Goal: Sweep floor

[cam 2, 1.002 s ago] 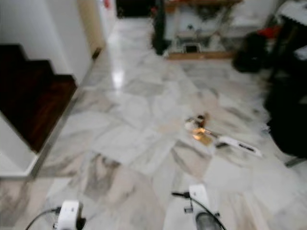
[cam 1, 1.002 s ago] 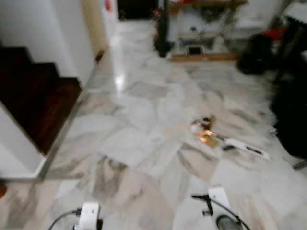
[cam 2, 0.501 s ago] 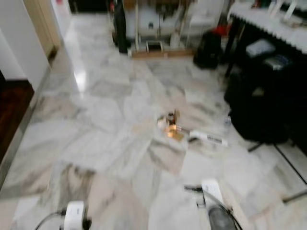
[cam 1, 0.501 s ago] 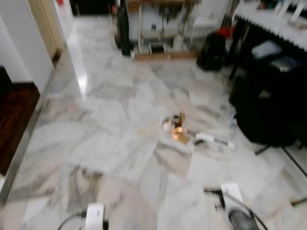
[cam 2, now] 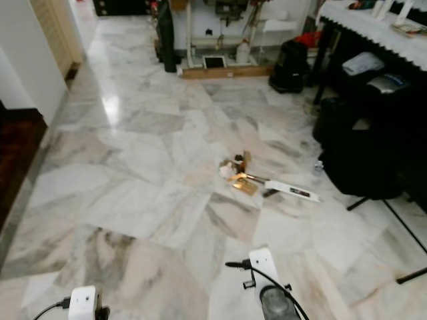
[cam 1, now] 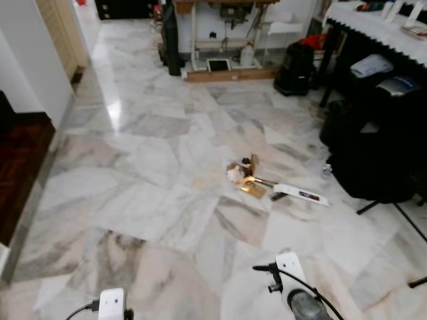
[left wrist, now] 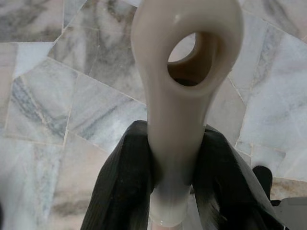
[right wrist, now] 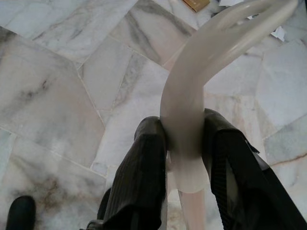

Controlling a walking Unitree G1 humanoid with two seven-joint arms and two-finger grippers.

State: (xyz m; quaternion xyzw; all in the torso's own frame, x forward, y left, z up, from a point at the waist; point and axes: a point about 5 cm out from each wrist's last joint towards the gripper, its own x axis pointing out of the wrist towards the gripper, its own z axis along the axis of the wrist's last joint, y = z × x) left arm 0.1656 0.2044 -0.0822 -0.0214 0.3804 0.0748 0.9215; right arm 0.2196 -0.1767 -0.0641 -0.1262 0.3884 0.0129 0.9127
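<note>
- Marble floor (cam 1: 153,193) runs ahead of me toward a back wall; a small pile of litter (cam 1: 245,179) lies mid-room, near a black bag (cam 1: 373,160) on my right.
- Left wrist camera: my left gripper (left wrist: 175,187) is clamped on a cream handle (left wrist: 184,72) with a hanging hole.
- Right wrist camera: my right gripper (right wrist: 184,158) is closed around a curved pale handle (right wrist: 211,52).
- Judging by this, I am at the approach; next I must step closer and lower the tools beside the litter.

Two grippers are seen, the left gripper (left wrist: 175,191) and right gripper (right wrist: 184,158), each clamped on one pale handle; one litter pile (cam 1: 245,179) is counted.
</note>
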